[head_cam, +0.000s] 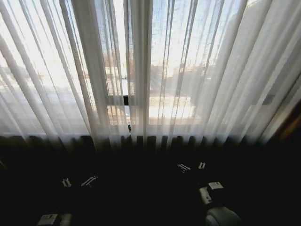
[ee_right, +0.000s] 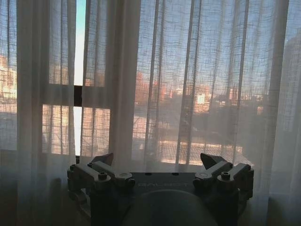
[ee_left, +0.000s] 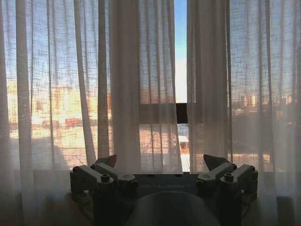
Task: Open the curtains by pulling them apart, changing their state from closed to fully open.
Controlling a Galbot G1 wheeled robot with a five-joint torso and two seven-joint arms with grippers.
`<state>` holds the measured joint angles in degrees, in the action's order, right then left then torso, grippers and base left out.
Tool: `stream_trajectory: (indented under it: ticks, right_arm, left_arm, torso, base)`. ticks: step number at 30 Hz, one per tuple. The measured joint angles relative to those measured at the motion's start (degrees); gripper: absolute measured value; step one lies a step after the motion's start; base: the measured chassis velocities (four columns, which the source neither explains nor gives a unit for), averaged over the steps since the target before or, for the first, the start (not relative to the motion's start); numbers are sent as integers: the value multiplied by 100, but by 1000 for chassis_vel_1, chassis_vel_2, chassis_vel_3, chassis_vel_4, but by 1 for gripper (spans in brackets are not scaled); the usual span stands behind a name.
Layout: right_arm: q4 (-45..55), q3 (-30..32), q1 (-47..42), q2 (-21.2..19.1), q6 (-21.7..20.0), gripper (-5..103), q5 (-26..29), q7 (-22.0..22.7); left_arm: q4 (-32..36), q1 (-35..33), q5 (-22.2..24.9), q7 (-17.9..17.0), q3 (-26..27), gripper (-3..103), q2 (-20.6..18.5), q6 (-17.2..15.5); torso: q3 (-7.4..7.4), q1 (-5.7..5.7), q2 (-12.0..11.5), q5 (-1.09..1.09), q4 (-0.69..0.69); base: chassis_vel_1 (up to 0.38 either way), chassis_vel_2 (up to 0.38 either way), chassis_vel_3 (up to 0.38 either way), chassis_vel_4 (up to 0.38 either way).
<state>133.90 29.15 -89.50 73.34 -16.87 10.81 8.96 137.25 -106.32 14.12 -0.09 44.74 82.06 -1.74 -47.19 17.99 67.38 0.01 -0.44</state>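
The curtains hang shut in long pleats: the left panel and the right panel meet near the middle, leaving a narrow slit between their inner edges. My left gripper is low in the dark, open and holding nothing. In the left wrist view that gripper faces the left panel, with the right panel beyond the slit. My right gripper is also open and empty, a little closer to the fabric. In the right wrist view it faces the right panel. Neither gripper touches the curtains.
A dark window frame bar shows through the slit, with buildings outside behind the glass. Below the curtain hems runs a dark band of wall or sill. A dark frame edge stands at the far right.
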Motion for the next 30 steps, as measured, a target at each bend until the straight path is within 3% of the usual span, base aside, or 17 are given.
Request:
stream_trajectory:
  ticks: [9, 16, 30]
  right_arm:
    - [-84, 5, 20, 9, 37, 100, -133, -59]
    - [-102, 2, -59, 15, 144, 100, -200, -131]
    - [-30, -21, -146, -9, 220, 100, -225, -213]
  left_arm:
    - [-21, -50, -16, 29, 9, 100, 20, 37]
    - [-29, -170, -22, 146, 19, 100, 19, 270]
    - [-52, -343, -28, 184, 3, 100, 33, 577]
  torso:
    - [0, 0, 0, 0, 0]
    - [0, -1, 1, 0, 0]
    - [0, 0, 0, 1, 0]
  base:
    - [0, 0, 0, 0]
    - [-2, 7, 2, -11]
    - [-93, 215, 82, -188]
